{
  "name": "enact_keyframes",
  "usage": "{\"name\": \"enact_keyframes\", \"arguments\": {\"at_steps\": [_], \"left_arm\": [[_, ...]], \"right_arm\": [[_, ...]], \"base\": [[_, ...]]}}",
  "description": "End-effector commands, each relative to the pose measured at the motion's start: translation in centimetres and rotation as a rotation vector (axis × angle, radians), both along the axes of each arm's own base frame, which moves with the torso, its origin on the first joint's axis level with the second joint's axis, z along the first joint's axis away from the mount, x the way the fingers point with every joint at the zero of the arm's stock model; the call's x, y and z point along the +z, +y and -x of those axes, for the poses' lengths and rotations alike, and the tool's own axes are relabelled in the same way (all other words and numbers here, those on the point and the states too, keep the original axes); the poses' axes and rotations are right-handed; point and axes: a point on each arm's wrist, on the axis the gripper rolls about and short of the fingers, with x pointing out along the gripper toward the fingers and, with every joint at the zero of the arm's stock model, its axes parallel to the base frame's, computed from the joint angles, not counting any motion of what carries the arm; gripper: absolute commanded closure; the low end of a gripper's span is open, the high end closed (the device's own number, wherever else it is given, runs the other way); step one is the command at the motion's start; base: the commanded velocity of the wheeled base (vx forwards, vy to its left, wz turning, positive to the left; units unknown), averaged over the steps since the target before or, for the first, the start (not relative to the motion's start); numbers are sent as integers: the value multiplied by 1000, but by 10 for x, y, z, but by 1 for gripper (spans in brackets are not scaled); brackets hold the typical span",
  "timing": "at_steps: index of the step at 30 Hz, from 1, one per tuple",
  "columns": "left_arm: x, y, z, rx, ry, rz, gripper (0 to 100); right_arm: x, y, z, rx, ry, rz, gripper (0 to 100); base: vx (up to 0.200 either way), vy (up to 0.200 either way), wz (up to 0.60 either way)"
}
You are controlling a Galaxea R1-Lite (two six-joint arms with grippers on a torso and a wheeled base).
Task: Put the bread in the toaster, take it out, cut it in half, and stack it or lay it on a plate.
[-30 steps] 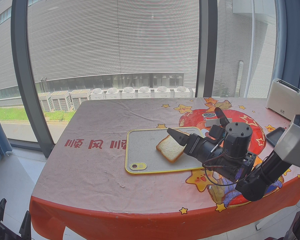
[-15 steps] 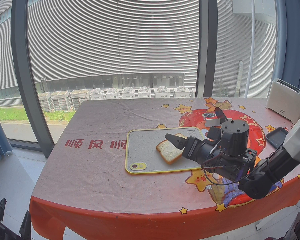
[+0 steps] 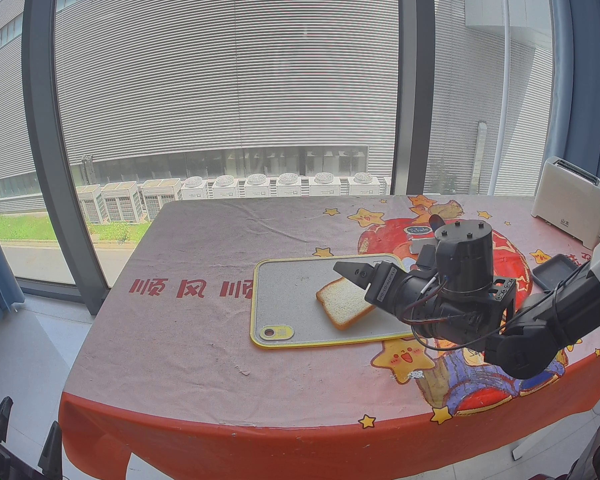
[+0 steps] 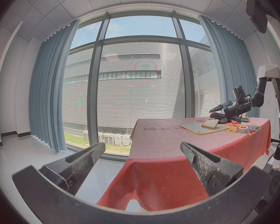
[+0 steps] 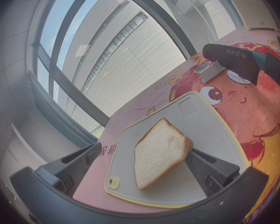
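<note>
A slice of white bread [image 3: 343, 301] [image 5: 158, 153] lies on the grey, yellow-rimmed cutting board [image 3: 290, 295] [image 5: 205, 125]. My right gripper [image 3: 353, 271] [image 5: 143, 151] hovers open just over the slice, one finger on each side; the bread's edge sits close to one finger [image 5: 208, 168]. The white toaster [image 3: 570, 201] [image 5: 255, 13] stands at the table's far right corner. My left gripper [image 4: 143, 147] [image 3: 20, 435] hangs open and holds nothing, low beside the table's left front. From there the bread [image 4: 210, 123] and the right gripper [image 4: 219, 111] show far off.
A black-handled knife [image 5: 233, 59] lies behind the board, partly hidden by my right arm in the head view. A small dark tray [image 3: 553, 271] sits in front of the toaster. The table's left half is bare cloth.
My right wrist has shifted a little farther back over the table and the fingertips have kept their height. The bread still lies on the board. The left arm has not moved.
</note>
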Motion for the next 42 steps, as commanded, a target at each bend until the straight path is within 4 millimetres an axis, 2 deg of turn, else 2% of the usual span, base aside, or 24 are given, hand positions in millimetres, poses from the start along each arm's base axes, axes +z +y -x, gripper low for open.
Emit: {"name": "enact_keyframes", "arguments": {"at_steps": [1, 4, 8, 12, 18, 24, 32, 39, 42], "left_arm": [[-5, 0, 0, 0, 4, 0, 0], [-5, 0, 0, 0, 4, 0, 0], [-5, 0, 0, 0, 4, 0, 0], [-5, 0, 0, 0, 4, 0, 0], [-5, 0, 0, 0, 4, 0, 0], [-5, 0, 0, 0, 4, 0, 0], [-5, 0, 0, 0, 4, 0, 0], [-5, 0, 0, 0, 4, 0, 0], [-5, 0, 0, -1, 4, 0, 0]], "right_arm": [[10, -1, -4, -14, 2, -24, 0], [17, -4, -10, -45, 32, -62, 0], [15, -4, -11, -46, 51, -50, 0], [13, -14, -18, -57, 83, -45, 0], [9, -13, -11, -41, 128, -3, 0], [19, -20, -4, -19, 148, -3, 0], [17, -20, -11, -16, 150, -27, 0], [15, -20, -5, -6, 166, -4, 0], [13, -20, -9, -16, 156, -9, 0]], "base": [[0, 0, 0], [0, 0, 0], [0, 0, 0], [0, 0, 0], [0, 0, 0], [0, 0, 0], [0, 0, 0], [0, 0, 0], [0, 0, 0]]}}
